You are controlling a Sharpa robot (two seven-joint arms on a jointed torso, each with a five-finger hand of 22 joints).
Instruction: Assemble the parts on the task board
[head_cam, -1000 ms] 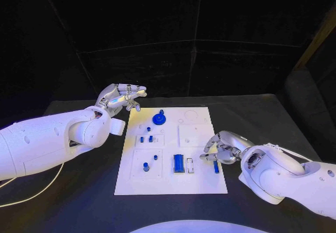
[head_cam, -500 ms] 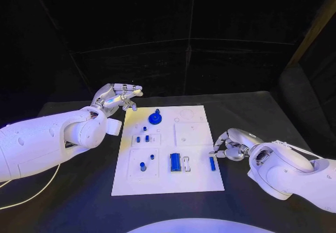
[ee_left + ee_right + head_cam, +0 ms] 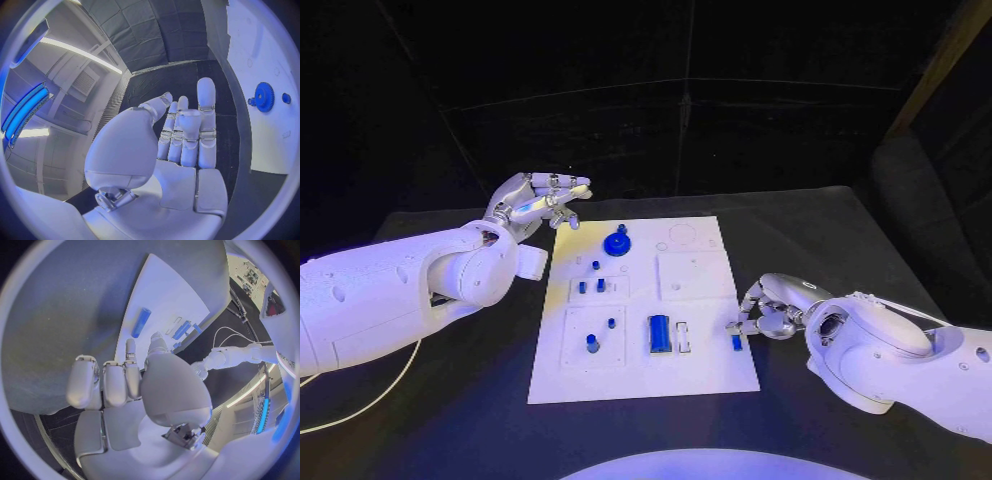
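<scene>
We see the right hand (image 3: 764,316) low at the white board's (image 3: 646,380) right edge, fingers curled together, holding nothing, a small blue bar (image 3: 736,342) just beside its fingertips; the left hand (image 3: 535,201) hovers off the board's far left corner, fingers loosely curled and empty, the blue gear (image 3: 617,241) near

Dim blue-lit scene, black surroundings; wrist views bend strongly.

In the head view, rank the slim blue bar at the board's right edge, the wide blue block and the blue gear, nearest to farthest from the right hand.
From the right hand:
1. Slim blue bar, at the board's right edge, at the fingertips.
2. Wide blue block, mid-board, near side.
3. Blue gear, far end, nearer the left hand.
</scene>
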